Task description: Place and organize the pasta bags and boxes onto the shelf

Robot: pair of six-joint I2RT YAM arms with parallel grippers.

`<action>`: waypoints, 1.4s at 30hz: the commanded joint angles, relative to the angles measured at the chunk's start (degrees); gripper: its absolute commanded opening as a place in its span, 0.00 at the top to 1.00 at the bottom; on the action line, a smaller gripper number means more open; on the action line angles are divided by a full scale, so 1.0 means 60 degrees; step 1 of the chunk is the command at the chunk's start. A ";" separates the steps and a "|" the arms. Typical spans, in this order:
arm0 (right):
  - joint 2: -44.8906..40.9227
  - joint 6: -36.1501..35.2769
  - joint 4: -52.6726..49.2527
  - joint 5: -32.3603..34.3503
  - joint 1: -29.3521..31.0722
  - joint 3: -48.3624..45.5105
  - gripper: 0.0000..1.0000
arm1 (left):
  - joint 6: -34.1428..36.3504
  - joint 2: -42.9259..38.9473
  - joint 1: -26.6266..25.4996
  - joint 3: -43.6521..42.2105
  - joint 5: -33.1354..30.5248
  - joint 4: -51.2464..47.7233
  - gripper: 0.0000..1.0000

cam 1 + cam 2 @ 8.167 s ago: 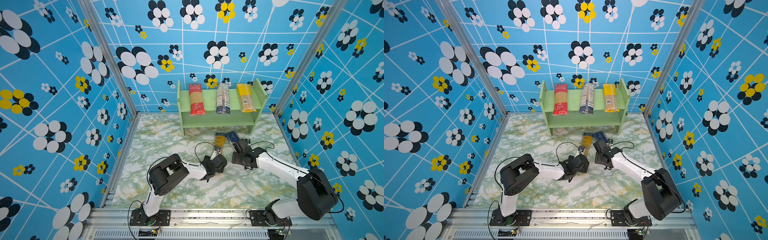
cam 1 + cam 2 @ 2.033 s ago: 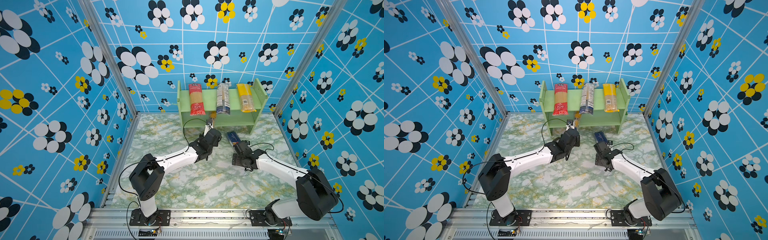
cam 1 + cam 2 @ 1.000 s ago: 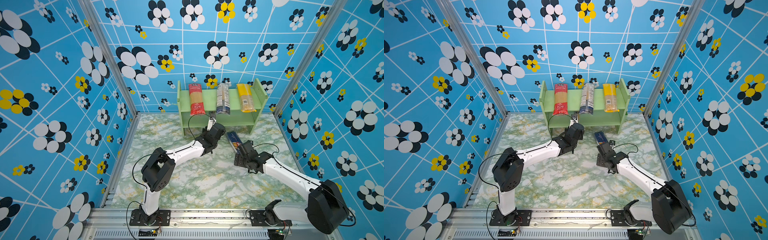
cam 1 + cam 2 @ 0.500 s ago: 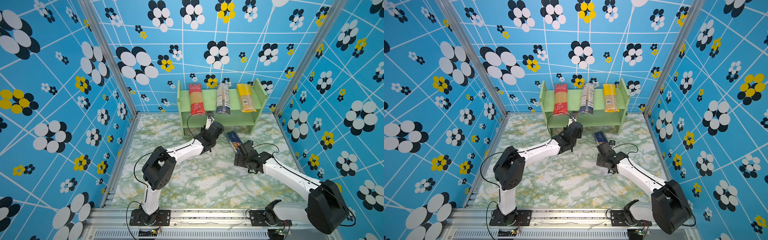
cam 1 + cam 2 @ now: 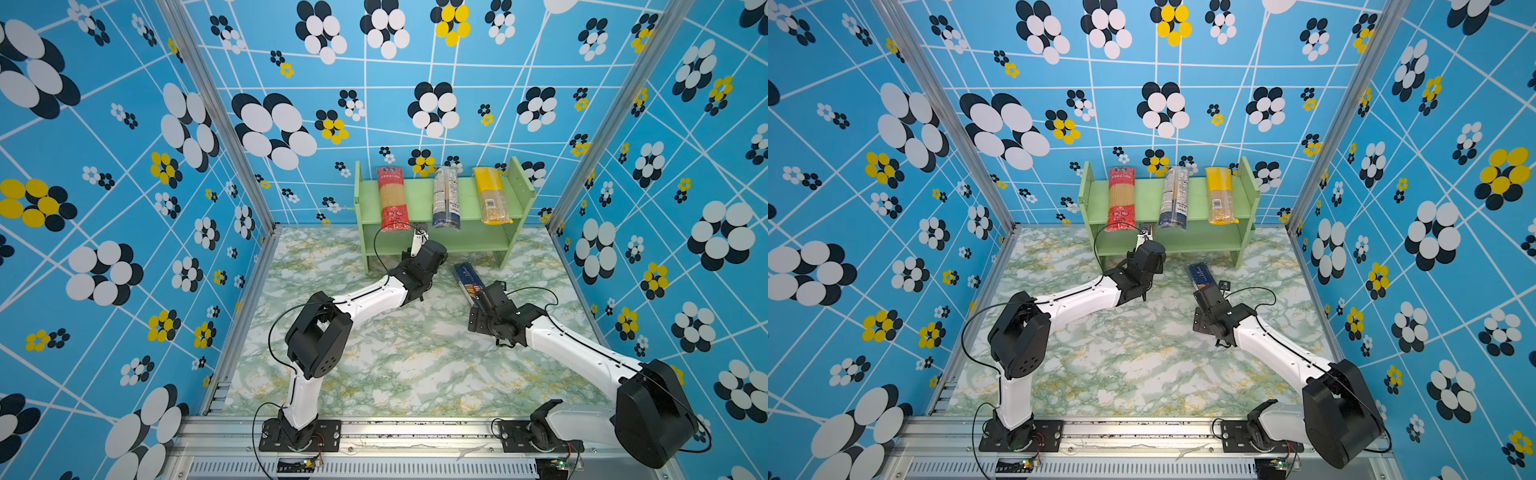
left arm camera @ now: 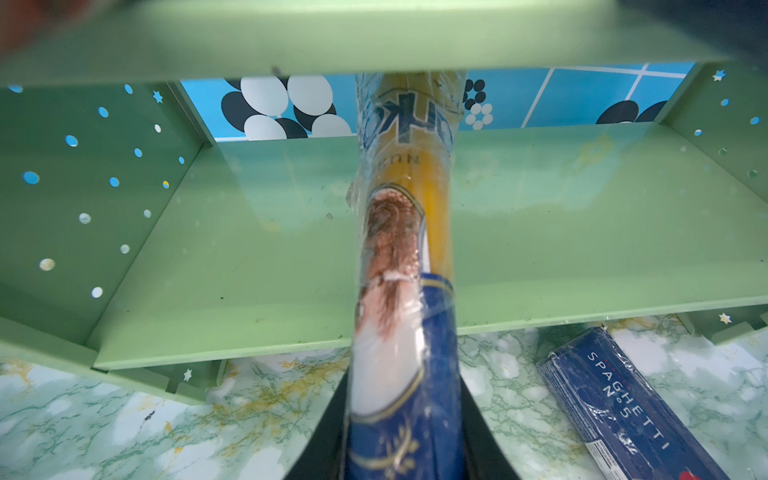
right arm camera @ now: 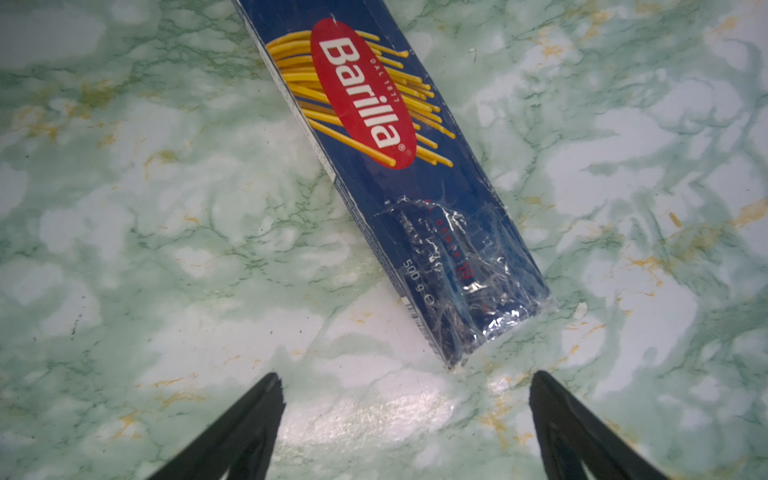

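Swung from mid-table to the shelf (image 5: pixel 420 199) front since earlier, in both top views: left arm (image 5: pixel 365 297); dark blue Barilla box (image 5: pixel 1200 274) flat on the table (image 5: pixel 374 374) beside it. From the left wrist: left end effector (image 6: pixel 403 415) pinched narrow on the blue-ended bag (image 6: pixel 405 249), long axis aimed straight into the lower tier. From the right wrist: right end effector (image 7: pixel 405 386) wide, empty, box end just ahead.

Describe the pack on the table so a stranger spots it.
Find the light green shelf at the back of the marble table. Before its right half lies the dark blue Barilla box, the only box, the only pack on the tabletop.
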 commanded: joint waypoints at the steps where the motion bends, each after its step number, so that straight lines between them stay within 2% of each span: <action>1: -0.0017 -0.0044 -0.0263 -0.0068 -0.0042 -0.0023 0.05 | 0.0061 0.0074 0.0073 0.0665 -0.0430 0.1369 1.00; 42: 0.0187 -0.0042 -0.0223 -0.0072 -0.0046 -0.0002 0.05 | 0.0387 0.0702 0.0192 0.1318 -0.0477 0.1410 1.00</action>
